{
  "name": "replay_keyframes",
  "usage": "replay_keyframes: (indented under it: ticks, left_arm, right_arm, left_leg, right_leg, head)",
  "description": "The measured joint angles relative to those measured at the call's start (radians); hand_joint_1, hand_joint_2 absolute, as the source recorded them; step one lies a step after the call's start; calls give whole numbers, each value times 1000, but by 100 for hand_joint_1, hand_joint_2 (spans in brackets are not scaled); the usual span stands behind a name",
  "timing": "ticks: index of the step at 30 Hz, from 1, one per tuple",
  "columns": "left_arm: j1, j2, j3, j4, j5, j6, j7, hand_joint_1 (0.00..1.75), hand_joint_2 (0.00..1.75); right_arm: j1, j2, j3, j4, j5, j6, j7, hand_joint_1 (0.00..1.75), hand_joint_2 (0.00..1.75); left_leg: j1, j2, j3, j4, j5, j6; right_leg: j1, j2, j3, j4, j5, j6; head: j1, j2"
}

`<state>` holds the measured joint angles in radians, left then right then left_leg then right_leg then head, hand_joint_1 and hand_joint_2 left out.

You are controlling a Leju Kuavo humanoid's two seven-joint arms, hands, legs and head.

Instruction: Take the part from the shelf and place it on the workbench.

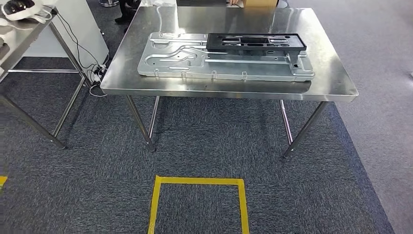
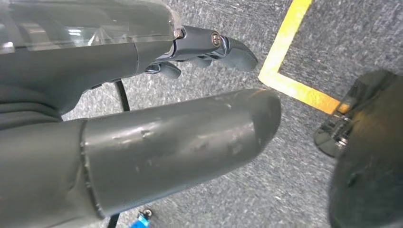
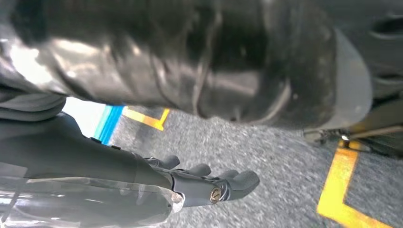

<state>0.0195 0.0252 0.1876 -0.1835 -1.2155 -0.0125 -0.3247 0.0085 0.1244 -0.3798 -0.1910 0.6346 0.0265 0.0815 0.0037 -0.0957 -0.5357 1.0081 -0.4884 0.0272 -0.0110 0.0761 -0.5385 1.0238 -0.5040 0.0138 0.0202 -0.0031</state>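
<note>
On the steel workbench [image 1: 321,53] straight ahead lies a large silver stamped metal plate [image 1: 165,63]. A long black slotted part [image 1: 255,42] rests on the plate's far right portion. My left hand [image 2: 157,109] hangs over the grey carpet, thumb and fingers extended, nothing in it. My right hand [image 3: 142,185] also hangs low above the carpet, fingers stretched out and empty. Both hands are well away from the bench.
A yellow tape square [image 1: 197,181] marks the carpet in front of the bench. A second steel table [image 1: 19,39] with a white device [image 1: 19,9] stands at the left, cables [image 1: 95,75] trailing beside it. A cardboard box [image 1: 260,3] sits at the bench's far edge.
</note>
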Motion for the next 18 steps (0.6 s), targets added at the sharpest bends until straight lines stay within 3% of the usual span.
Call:
replay_keyframes:
  ticks: [2,4,6,8,9,10,11,12,14,16,18]
  left_arm:
    - [2,0,-2,0,-1,0,0,0,0]
    - [2,0,-2,1,-1,0,0,0,0]
    - [-1,0,-2,2,-2,1,0,0,0]
    - [-2,0,-2,2,-2,1,0,0,0]
    - [-1,0,-3,2,-2,1,0,0,0]
    - [1,0,-3,2,-2,1,0,0,0]
    - [2,0,-3,2,-2,1,0,0,0]
    - [3,0,-3,2,-3,0,0,0,0]
    - [1,1,-3,2,-4,0,2,0,0]
    - [1,1,-3,2,-7,0,4,0,0]
    - [5,1,-3,2,-10,0,5,0,0]
  right_arm:
    - [-4,1,-2,0,0,0,1,0,0]
    - [-5,2,-4,0,-1,1,2,0,0]
    - [-1,2,-5,0,-1,1,2,0,0]
    - [1,2,-6,1,-1,3,2,0,0]
    - [2,2,-7,1,-1,3,2,0,0]
    - [1,2,-7,1,-1,4,2,0,0]
    - [1,2,-8,1,-2,5,2,0,0]
    - [0,2,-10,1,-2,7,2,0,0]
    - [-1,3,-13,1,-3,14,3,0,0]
    - [-3,4,-14,1,-3,20,5,0,0]
    - [-6,5,-16,1,-3,22,6,0,0]
  left_leg:
    - [4,-13,-7,1,1,-13]
    - [3,20,-25,38,-27,-21]
    - [4,68,-73,142,-89,-27]
    - [7,83,-125,254,-137,-34]
    - [8,86,-133,276,-138,-36]
    - [9,90,-122,260,-122,-37]
    - [9,96,-93,209,-92,-36]
    - [8,110,-52,135,-59,-33]
    - [1,143,8,21,-22,-22]
    - [-6,152,17,-7,-20,-12]
    - [-4,134,16,-12,-13,-1]
  right_leg:
    - [0,-22,1,-7,4,-10]
    - [-3,-48,4,-17,9,-25]
    - [-1,-75,3,-21,11,-34]
    - [2,-102,1,-20,10,-36]
    - [3,-116,0,-19,9,-36]
    - [4,-129,0,-19,8,-36]
    - [5,-141,1,-18,7,-35]
    - [5,-151,2,-17,6,-33]
    - [8,-170,7,-17,4,-26]
    - [11,-184,10,-17,3,-16]
    - [9,-191,14,-16,1,-4]
  head:
    - [0,0]
    - [-1,0]
    - [-3,0]
    - [-4,0]
    - [-4,0]
    - [-4,0]
    - [-4,0]
    - [-4,0]
    - [-4,0]
    - [-3,0]
    - [-4,0]
